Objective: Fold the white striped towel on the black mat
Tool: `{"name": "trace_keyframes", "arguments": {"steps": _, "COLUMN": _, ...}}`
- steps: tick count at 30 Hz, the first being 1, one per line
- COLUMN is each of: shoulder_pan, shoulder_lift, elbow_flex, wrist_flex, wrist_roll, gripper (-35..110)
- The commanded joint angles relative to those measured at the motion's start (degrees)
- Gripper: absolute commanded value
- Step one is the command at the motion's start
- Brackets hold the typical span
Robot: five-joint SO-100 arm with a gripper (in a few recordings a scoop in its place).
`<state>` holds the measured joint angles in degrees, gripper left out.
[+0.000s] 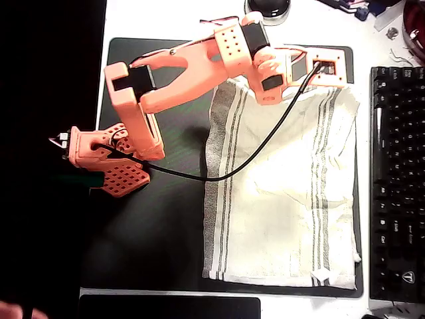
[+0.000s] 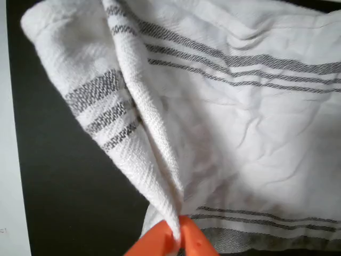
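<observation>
The white striped towel (image 1: 279, 193) lies spread over the right half of the black mat (image 1: 159, 226) in the overhead view, stripes running along its left and right sides. The orange arm reaches across the mat's top, and my gripper (image 1: 329, 70) sits at the towel's top edge. In the wrist view my gripper (image 2: 176, 237) is shut on a pinched fold of the towel (image 2: 240, 122), with orange fingertips (image 2: 197, 242) at the bottom edge. The cloth rises from the mat (image 2: 64, 197) into a raised ridge toward the pinch.
A black keyboard (image 1: 397, 179) lies right of the mat. A dark slab (image 1: 169, 308) sits along the bottom edge. A black cable (image 1: 219, 176) loops from the arm's base across the towel. Bare mat lies left of the towel.
</observation>
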<state>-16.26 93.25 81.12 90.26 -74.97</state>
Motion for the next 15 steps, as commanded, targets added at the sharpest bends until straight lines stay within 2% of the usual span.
{"name": "trace_keyframes", "arguments": {"steps": 1, "shoulder_pan": 4.39, "shoulder_lift": 4.75, "elbow_flex": -2.02, "wrist_flex": 1.58, "wrist_roll": -3.69, "gripper": 0}}
{"name": "trace_keyframes", "arguments": {"steps": 15, "shoulder_pan": 31.46, "shoulder_lift": 7.12, "elbow_flex": -3.43, "wrist_flex": -2.2, "wrist_roll": -20.39, "gripper": 0}}
